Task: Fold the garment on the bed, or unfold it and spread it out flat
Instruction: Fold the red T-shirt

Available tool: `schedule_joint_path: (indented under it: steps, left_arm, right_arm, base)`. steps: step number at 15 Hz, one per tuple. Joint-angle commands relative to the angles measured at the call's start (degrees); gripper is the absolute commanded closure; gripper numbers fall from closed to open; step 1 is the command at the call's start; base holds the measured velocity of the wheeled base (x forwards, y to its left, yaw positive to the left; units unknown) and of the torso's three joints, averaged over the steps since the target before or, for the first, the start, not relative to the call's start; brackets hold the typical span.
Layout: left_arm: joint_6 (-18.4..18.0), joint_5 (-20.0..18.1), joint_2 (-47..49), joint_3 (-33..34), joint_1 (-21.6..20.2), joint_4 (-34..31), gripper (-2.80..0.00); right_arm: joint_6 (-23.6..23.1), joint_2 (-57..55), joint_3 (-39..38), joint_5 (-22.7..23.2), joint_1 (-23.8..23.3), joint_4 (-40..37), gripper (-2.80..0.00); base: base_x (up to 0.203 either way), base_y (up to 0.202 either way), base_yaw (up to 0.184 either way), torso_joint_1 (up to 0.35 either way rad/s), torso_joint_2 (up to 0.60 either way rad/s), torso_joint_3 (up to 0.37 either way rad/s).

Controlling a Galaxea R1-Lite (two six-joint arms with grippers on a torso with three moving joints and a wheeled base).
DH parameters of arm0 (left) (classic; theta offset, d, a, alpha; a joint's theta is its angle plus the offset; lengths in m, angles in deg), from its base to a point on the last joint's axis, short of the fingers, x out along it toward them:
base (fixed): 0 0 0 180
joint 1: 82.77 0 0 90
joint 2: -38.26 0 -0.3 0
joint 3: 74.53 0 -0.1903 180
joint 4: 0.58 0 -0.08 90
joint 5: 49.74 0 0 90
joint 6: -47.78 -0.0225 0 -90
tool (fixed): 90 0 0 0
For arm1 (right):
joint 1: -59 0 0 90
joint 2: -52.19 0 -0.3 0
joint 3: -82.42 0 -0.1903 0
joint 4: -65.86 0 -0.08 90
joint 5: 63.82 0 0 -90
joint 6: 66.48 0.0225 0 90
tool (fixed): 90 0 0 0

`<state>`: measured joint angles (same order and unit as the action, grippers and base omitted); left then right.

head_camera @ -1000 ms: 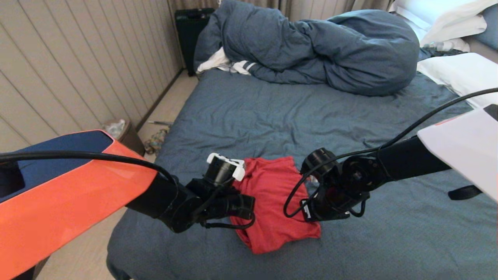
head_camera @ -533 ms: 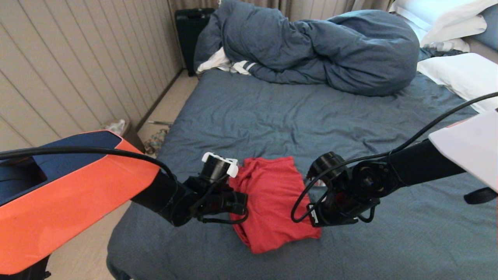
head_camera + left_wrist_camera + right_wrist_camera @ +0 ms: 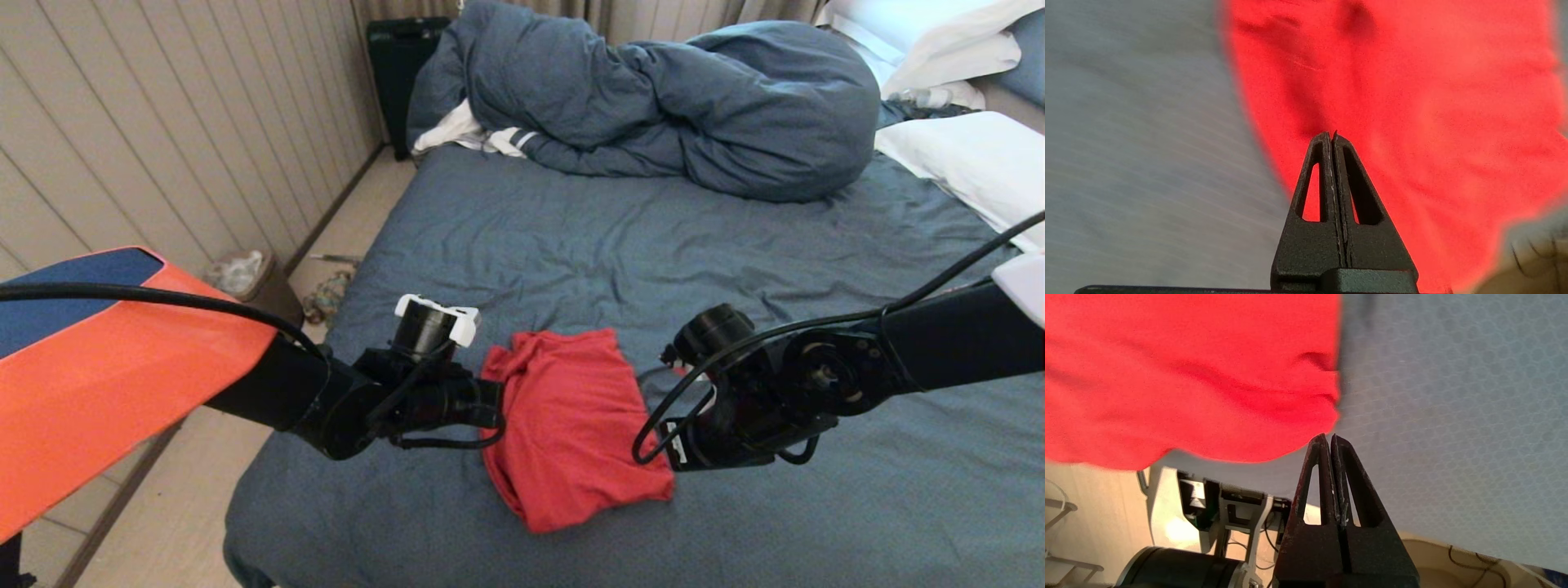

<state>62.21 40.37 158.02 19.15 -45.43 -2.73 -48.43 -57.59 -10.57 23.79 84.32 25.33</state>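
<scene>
Two hands flank the work and neither carries anything. Your garment (image 3: 571, 425) lies near the foot edge of the bed (image 3: 620, 253), gathered into a compact, roughly rectangular red bundle with no lettering or chest graphic showing in any view. The left hand (image 3: 1334, 136) sits at the bundle's left side with its fingers pressed flat together, the tips over red cloth in the left wrist view, but no fabric is caught between them. The right hand (image 3: 1329, 437) sits at the bundle's right side, likewise closed on nothing, its tips just off the lower corner of the shirt and over the bare sheet. Judged against a fold, you have most of the work done: the shirt is layered and its right edge runs fairly straight. What remains is tidiness; the upper left corner is rumpled and peaked, and the near edge bulges rather than lying crisp. Judged against spreading flat, nothing has been done at all, since no sleeve or hem lies opened out. The bunched duvet (image 3: 653, 98) and the pillows (image 3: 955, 155) lie well apart from the shirt at the far end and do not interfere.
</scene>
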Motion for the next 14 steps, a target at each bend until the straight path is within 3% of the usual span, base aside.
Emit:
schedule_joint_path:
  steps: [1, 6, 14]
  left_arm:
    - [0.22, 0.12, -2.27, 1.38, 2.79, 0.13, 0.0]
    - [0.97, 2.56, 1.1, 3.08, 12.49, 0.52, 0.0]
    - [1.51, 2.75, 5.21, 5.03, 13.42, 1.85, 0.0]
  right_arm:
    - [0.14, 1.33, -0.03, 0.02, 0.52, -0.06, 0.0]
    - [0.31, -2.76, 1.34, 0.34, 1.85, 0.2, 0.0]
    - [0.43, -7.97, 2.24, 0.19, 3.69, 1.7, 0.0]
  base:
    - [0.0, 0.0, 0.0, 0.0, 0.0, 0.0]
    - [0.0, 0.0, 0.0, 0.0, 0.0, 0.0]
    - [0.0, 0.0, 0.0, 0.0, 0.0, 0.0]
